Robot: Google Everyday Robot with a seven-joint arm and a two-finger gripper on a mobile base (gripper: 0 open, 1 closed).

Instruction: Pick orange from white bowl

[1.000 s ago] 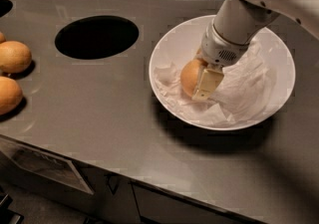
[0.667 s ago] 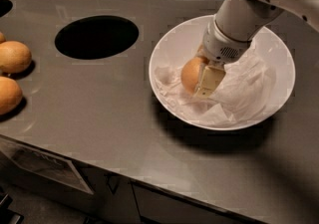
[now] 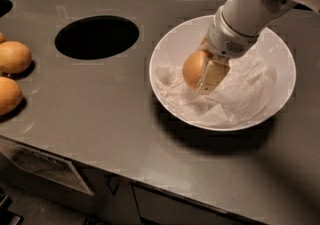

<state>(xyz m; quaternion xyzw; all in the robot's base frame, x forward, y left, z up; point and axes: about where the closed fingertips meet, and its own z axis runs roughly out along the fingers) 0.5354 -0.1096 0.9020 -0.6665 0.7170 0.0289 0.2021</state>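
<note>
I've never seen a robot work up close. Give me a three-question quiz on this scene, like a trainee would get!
1. True or false: the gripper is over the white bowl, its fingers closed on the orange.
2. What lines the bowl? A) crumpled paper B) a spoon C) water
3. Fill in: left of the bowl, the counter has a round ____.
Key: 1 true; 2 A; 3 hole.
</note>
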